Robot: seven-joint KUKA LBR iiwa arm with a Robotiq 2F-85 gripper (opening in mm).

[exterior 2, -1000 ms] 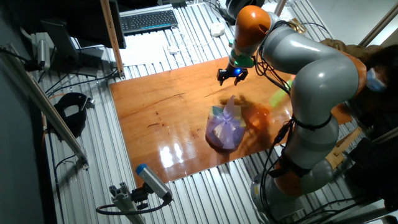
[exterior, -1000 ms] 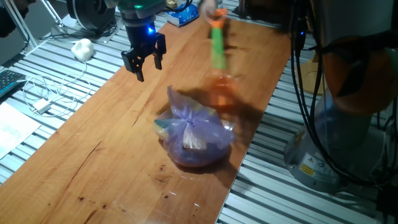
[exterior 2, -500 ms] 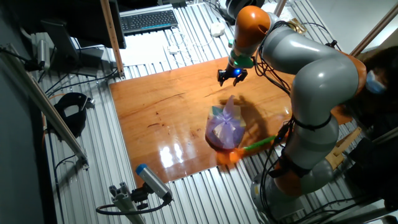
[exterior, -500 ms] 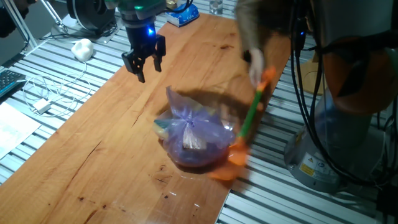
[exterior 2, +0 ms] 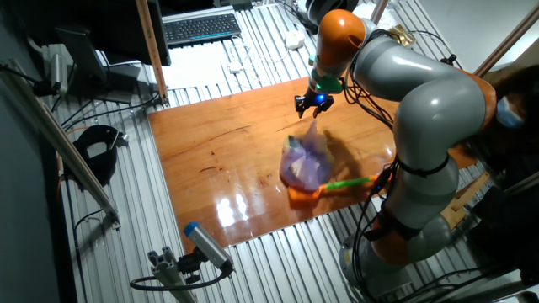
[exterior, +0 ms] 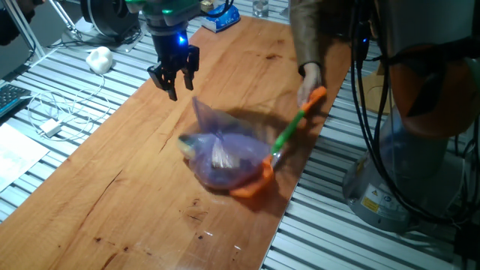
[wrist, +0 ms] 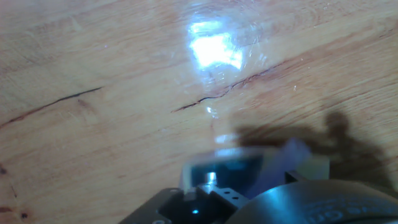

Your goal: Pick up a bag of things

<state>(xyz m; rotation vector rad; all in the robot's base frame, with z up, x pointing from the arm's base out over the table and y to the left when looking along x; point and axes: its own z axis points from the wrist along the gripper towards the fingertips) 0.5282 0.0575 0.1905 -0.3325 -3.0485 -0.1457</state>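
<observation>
The bag of things (exterior: 221, 154) is a lumpy translucent purple plastic bag with a loose knotted tail, lying on the wooden table (exterior: 112, 195). It also shows in the other fixed view (exterior 2: 305, 164). My gripper (exterior: 174, 81) hangs open and empty above the table, a short way beyond the bag's tail; it also shows in the other fixed view (exterior 2: 310, 103). An orange-and-green toy shovel (exterior: 285, 139), held by a person's hand (exterior: 309, 79), presses against the bag's right side. The hand view shows blurred wood (wrist: 124, 93), the hand's dark body and part of the bag.
A small blue printed packet (exterior: 220, 19) lies at the table's far end. A white lump (exterior: 99, 58) and white cables (exterior: 52, 120) lie on the slatted bench to the left. A keyboard (exterior 2: 202, 27) sits behind the table. The table's right edge is close to the bag.
The person's hand has swung the shovel down and pushed the bag left, toward my gripper. My gripper has stayed almost in place, still open.
</observation>
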